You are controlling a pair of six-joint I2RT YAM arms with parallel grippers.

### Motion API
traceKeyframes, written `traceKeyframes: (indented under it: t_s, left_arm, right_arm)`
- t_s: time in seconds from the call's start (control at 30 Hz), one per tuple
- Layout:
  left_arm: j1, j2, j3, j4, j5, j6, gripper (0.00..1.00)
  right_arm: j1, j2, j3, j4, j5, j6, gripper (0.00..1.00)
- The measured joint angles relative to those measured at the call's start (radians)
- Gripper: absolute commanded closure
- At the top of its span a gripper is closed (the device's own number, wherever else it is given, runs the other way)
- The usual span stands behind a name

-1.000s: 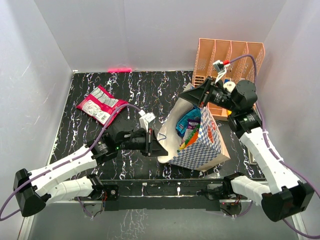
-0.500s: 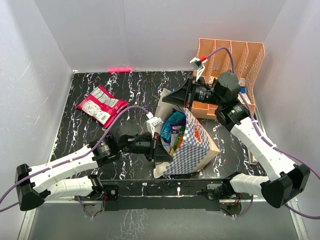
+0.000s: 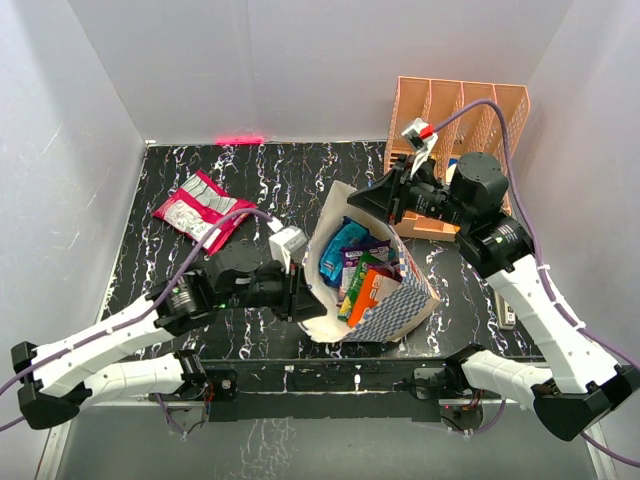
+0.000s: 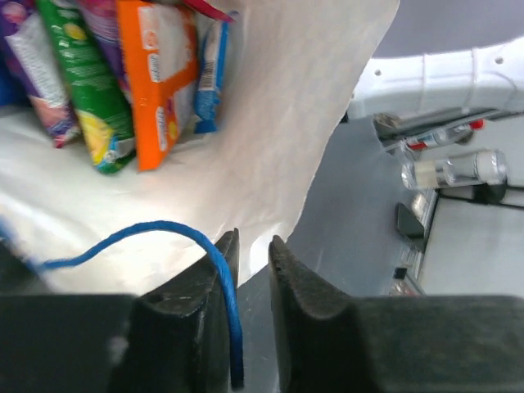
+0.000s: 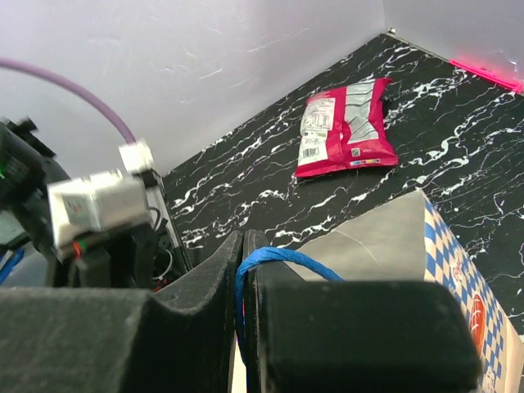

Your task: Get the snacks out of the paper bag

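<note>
The blue-and-white checkered paper bag lies tilted at the table's middle, its mouth open upward. Blue, purple, green and orange snacks sit inside. The left wrist view shows the orange and green packets on the cream lining. My right gripper is shut on the blue cord handle at the far rim. My left gripper is at the near-left rim, jaws slightly apart, a cord draped over one finger. A magenta-and-silver packet lies at the far left.
A peach-orange slotted organizer stands at the back right, just behind my right arm. Grey walls enclose the black marbled table on three sides. The right arm's white link shows beyond the bag in the left wrist view.
The bag has shifted left and its mouth has spread wider, showing more packets. My right gripper swung left, then partly back with the handle. My left gripper barely moved.
</note>
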Motion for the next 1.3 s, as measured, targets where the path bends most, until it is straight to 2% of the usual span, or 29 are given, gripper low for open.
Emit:
traceKeyframes:
  t_s: [0.2, 0.3, 0.43, 0.53, 0.67, 0.73, 0.83, 0.87, 1.0, 1.1, 1.3]
  left_arm:
    - [0.0, -0.024, 0.209, -0.256, -0.225, 0.071, 0.36]
    - [0.0, -0.029, 0.301, -0.344, -0.319, 0.103, 0.22]
    - [0.0, -0.007, 0.415, -0.418, -0.387, 0.152, 0.13]
    - [0.0, 0.034, 0.483, -0.42, -0.39, 0.184, 0.12]
    - [0.0, 0.1, 0.51, -0.353, -0.343, 0.219, 0.23]
    - [0.0, 0.143, 0.506, -0.3, -0.303, 0.232, 0.36]
    - [0.0, 0.201, 0.467, -0.193, -0.26, 0.245, 0.49]
    - [0.0, 0.213, 0.449, -0.169, -0.257, 0.245, 0.52]
    - [0.0, 0.27, 0.356, -0.076, -0.267, 0.245, 0.74]
    - [0.0, 0.323, 0.322, -0.04, -0.306, 0.244, 0.78]
    - [0.0, 0.378, 0.245, 0.0, -0.441, 0.238, 0.71]
  right_arm:
    - [0.0, 0.009, 0.0, -0.027, -0.019, -0.045, 0.93]
    - [0.0, 0.009, 0.0, -0.031, -0.017, -0.058, 0.93]
    - [0.0, 0.007, 0.002, -0.046, -0.007, -0.075, 0.93]
    - [0.0, 0.002, 0.002, -0.052, 0.005, -0.077, 0.93]
    - [0.0, -0.02, 0.002, -0.052, 0.03, -0.068, 0.93]
    - [0.0, -0.036, 0.002, -0.051, 0.045, -0.052, 0.93]
    - [0.0, -0.06, 0.002, -0.045, 0.068, -0.025, 0.93]
    - [0.0, -0.066, 0.002, -0.042, 0.072, -0.018, 0.93]
    - [0.0, -0.094, -0.002, -0.019, 0.079, 0.008, 0.93]
    - [0.0, -0.102, -0.002, -0.014, 0.084, 0.018, 0.93]
    - [0.0, -0.102, -0.003, -0.014, 0.094, 0.025, 0.93]
